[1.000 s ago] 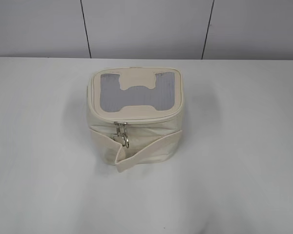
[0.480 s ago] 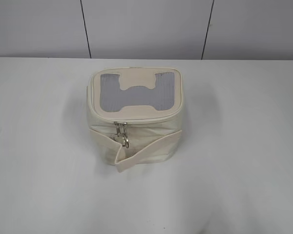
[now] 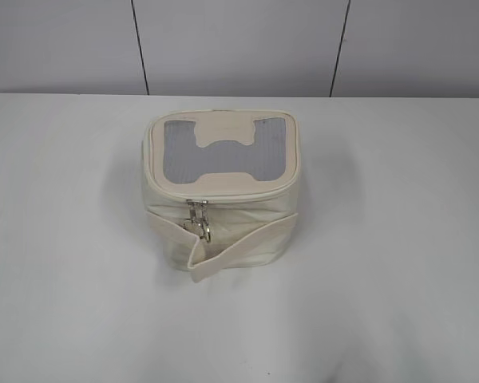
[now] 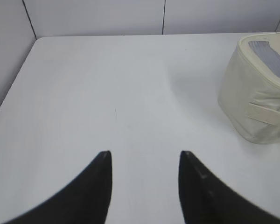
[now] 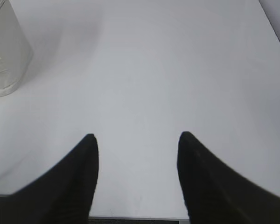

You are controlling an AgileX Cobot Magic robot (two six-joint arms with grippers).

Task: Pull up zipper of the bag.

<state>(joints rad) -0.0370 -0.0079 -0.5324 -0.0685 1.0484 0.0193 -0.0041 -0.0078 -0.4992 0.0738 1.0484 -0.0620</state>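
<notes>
Nothing differs from the earlier exterior frames: the bag [image 3: 221, 190] sits in the same spot near the middle of the white desk [image 3: 399, 263], and its strap band and pulls hang as they did a second ago.

One bag is on the desk, small, boxy and cream-white, with one grey mesh top panel [image 3: 222, 148] crossed by cream tabs. One strap band [image 3: 243, 247] runs across its near side, its loose end sticking out at the lower front. The zipper [image 3: 223, 195] follows the rim of the top panel, and two silver ring-shaped pulls [image 3: 199, 220] hang side by side at the front, just above the strap band (they overlap, so the count is hard to be sure of).

Two end effectors show, each only in its own wrist view. The left end effector [image 4: 145, 161] hovers over bare desk with its dark fingers [image 4: 101, 165] spread wide and nothing between them; the bag lies well apart, up at the right edge of that view [image 4: 256, 100]. The right end effector [image 5: 136, 144] is likewise spread and holds nothing, above bare desk, with a corner of the bag [image 5: 4, 56] at the upper left.
</notes>
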